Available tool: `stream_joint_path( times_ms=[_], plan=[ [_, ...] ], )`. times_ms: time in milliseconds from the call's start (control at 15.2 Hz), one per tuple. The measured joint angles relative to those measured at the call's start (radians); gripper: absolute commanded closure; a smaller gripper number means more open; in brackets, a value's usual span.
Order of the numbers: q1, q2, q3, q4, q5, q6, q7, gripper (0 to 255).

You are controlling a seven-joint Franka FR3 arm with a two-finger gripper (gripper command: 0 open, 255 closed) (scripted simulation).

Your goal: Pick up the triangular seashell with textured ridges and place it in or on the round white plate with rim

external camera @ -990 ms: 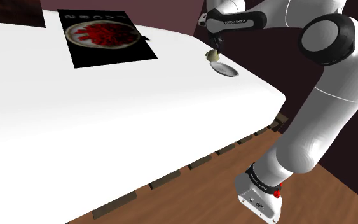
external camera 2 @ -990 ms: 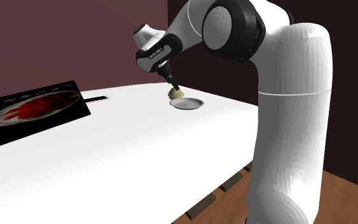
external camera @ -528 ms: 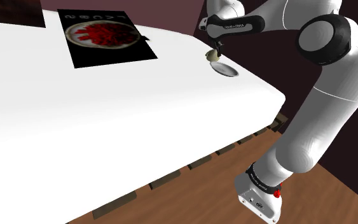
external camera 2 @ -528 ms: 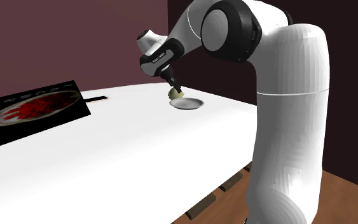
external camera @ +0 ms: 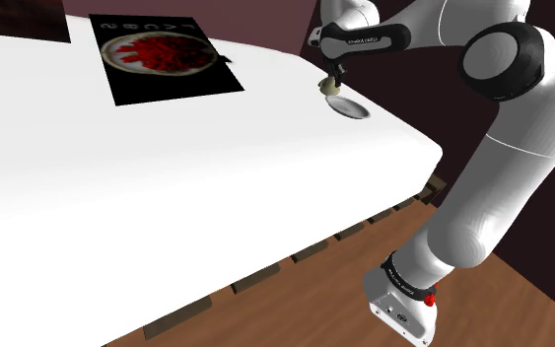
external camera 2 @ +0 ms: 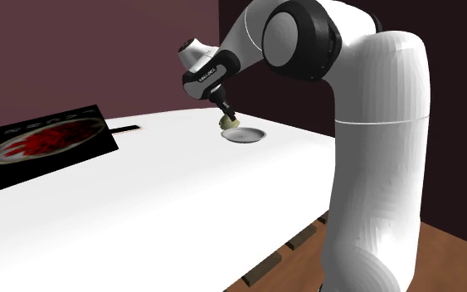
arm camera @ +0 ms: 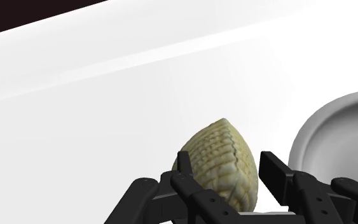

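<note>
The broad white counter (external camera: 167,177) takes up most of my shoulder view, with the white Franka arm (external camera: 502,148) rising from its stand at five o'clock and reaching across to about one o'clock. A black mat (external camera: 162,54) printed with a dish of something red lies far off at eleven o'clock, well apart from the work. The round white plate (external camera: 351,108) sits near the counter's far edge, and the ridged, yellowish-tan seashell (arm camera: 225,165) is just beside its rim, at the plate's ten o'clock in the shoulder view. The pincer (arm camera: 227,164) is closed partway onto the seashell, one black tip against each side, so I judge that I have a grip. I cannot tell whether the shell has cleared the counter. As I read it, the grasp is done. What is left is to carry the shell in over the plate and let it go. Against the picture from a second ago, the hand has swung nearer the plate's side while the shell has hardly shifted. Since half a second ago I see almost no change.
</note>
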Motion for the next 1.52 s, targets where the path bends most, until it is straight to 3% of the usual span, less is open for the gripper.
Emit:
stream_joint_path(
  times_ms=[594, 1518],
  plan=[
    [0.001, -0.006, 0.001, 0.017, 0.004, -0.021, -0.014, 255],
    [0.004, 0.001, 0.005, 0.198, 0.039, -0.165, -0.116, 255]
  ],
)
